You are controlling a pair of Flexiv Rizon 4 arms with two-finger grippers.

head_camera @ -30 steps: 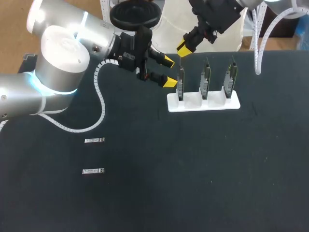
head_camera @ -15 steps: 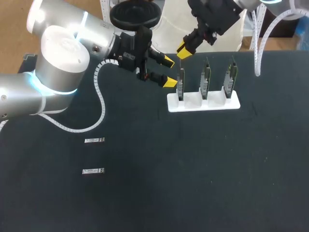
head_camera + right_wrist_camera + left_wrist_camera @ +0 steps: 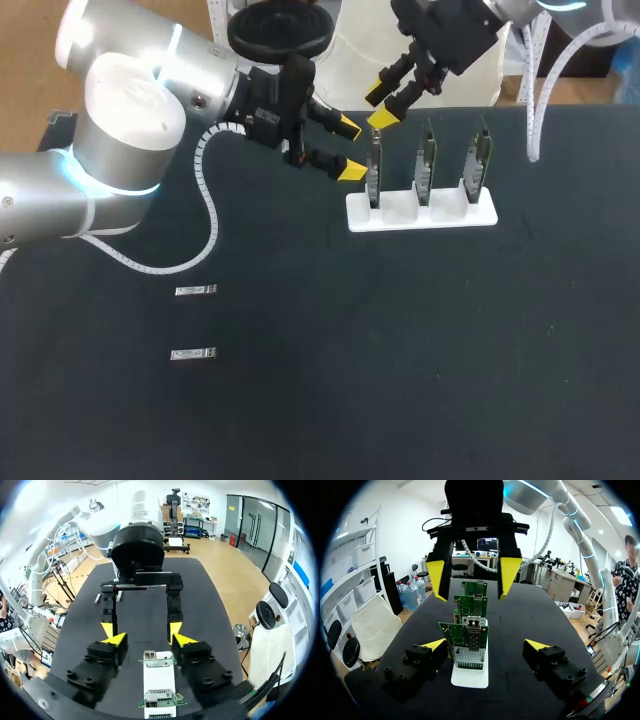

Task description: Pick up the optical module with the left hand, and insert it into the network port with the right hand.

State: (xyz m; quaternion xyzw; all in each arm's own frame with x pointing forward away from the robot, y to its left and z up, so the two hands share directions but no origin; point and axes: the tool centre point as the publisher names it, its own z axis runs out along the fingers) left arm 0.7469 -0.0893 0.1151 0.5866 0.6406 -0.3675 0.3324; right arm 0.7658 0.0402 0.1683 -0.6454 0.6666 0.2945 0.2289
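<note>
Two modules (image 3: 196, 291) lie flat on the table (image 3: 400, 370) towards its left side, one behind the other. They are well apart from both grippers and from the rack (image 3: 455, 214).

The white rack stands near the table's far edge, right of middle. It holds three upright boards (image 3: 427, 160) in a row.

The left gripper (image 3: 349, 148) hangs just left of the rack's first board. Its jaws are wide apart and hold nothing. From its wrist, the boards line up ahead of the gap between its fingers (image 3: 434, 645), with free space on either side.

The right gripper (image 3: 380, 106) hovers above and behind that same board, close to the far edge. Its jaws are also apart and empty. From its wrist, the rack runs under the gap between its fingers (image 3: 116, 639) and touches neither.

The two grippers face each other across the first board. They are near each other but not in contact.

A spiral cable (image 3: 210, 215) from the left arm hangs in a loop above the table. A broad bare stretch of table lies in front of the rack and to its right.
</note>
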